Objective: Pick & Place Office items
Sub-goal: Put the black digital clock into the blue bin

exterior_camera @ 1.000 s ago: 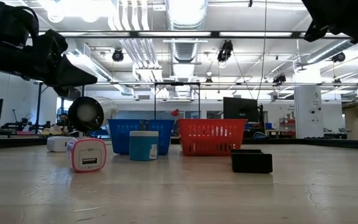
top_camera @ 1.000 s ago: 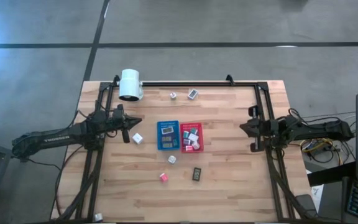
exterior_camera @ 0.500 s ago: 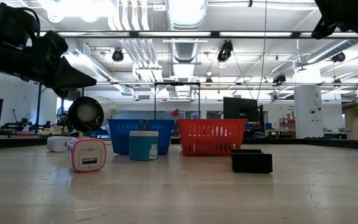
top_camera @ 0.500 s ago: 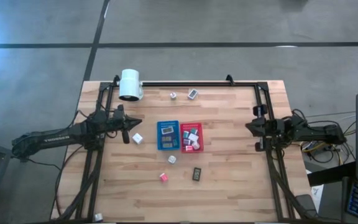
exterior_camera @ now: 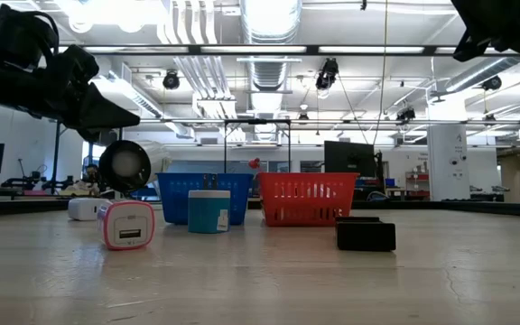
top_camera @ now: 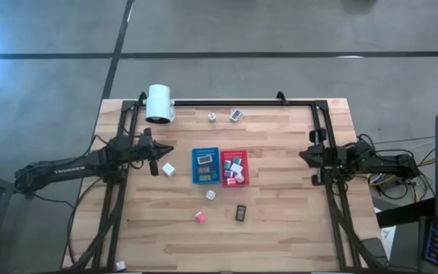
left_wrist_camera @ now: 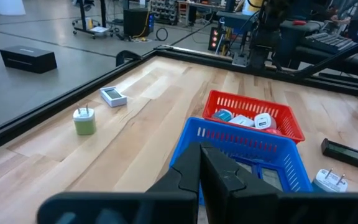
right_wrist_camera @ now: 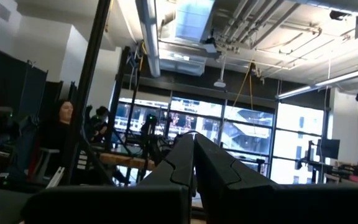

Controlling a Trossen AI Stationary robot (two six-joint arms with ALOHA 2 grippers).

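Observation:
The office items lie spread over the table. A white cube [top_camera: 168, 169], a white one [top_camera: 211, 195], a pink one [top_camera: 201, 217] and a dark flat rectangle [top_camera: 240, 212] rest flat on the wood. Two more [top_camera: 212, 116] [top_camera: 236, 114] sit near the far edge. Others lie in the blue tray [top_camera: 205, 165] and the red tray [top_camera: 234, 167]. My left gripper [top_camera: 169, 148] [left_wrist_camera: 201, 155] hovers shut, left of the blue tray. Shut as well, my right gripper [top_camera: 303, 156] [right_wrist_camera: 194, 143] stays at the right edge, tipped upward.
A big white cylinder [top_camera: 159, 103] lies at the far left corner. Black frame rails [top_camera: 226, 101] run along the far edge and both sides. The low view shows the pink cube [exterior_camera: 126, 224], a teal cube [exterior_camera: 209, 211] and the dark rectangle [exterior_camera: 366, 235] in front of the trays.
My right arm has folded back a little toward the table's right edge, its gripper staying shut. The items and trays have not moved.

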